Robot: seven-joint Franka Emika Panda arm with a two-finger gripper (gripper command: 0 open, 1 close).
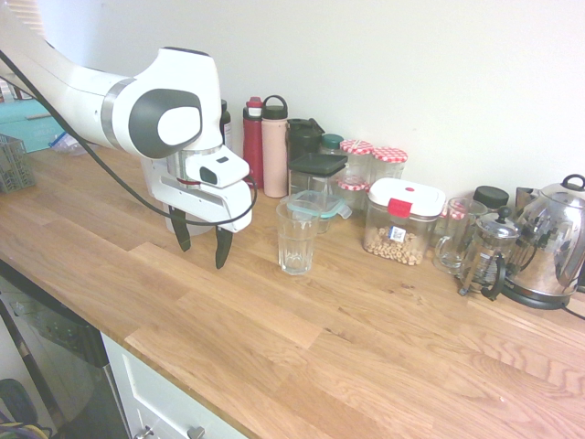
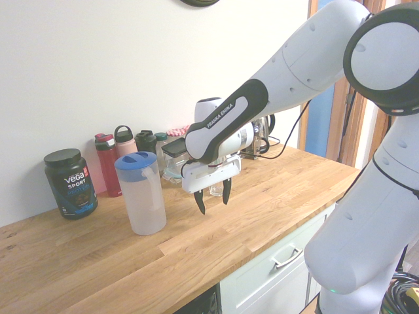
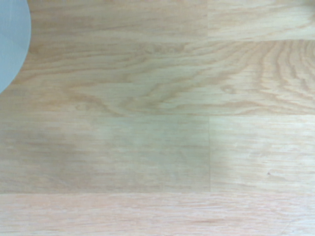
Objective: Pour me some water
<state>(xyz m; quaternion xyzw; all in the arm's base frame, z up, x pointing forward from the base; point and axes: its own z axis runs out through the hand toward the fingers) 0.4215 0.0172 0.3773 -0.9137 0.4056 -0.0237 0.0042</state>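
Hovering open hand [image 2: 212, 196] – frosted cylindrical jug [image 2: 142, 193] | ribbed glass [image 1: 297, 237] – woodgrain counter [image 1: 366, 347]

White letters reading "FRANKA EMIKA" run along the dark band on the robot arm [image 2: 226, 118]. A black tub [image 2: 71, 182] by the wall carries a label reading "Vega SPORT". Print on the other containers is too small to read.

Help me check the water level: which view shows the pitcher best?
The second exterior view: the blue-lidded pitcher stands whole and unobstructed beside the open gripper. In the first exterior view the arm hides it; the wrist view catches only a blurred blue-grey edge, probably its body.
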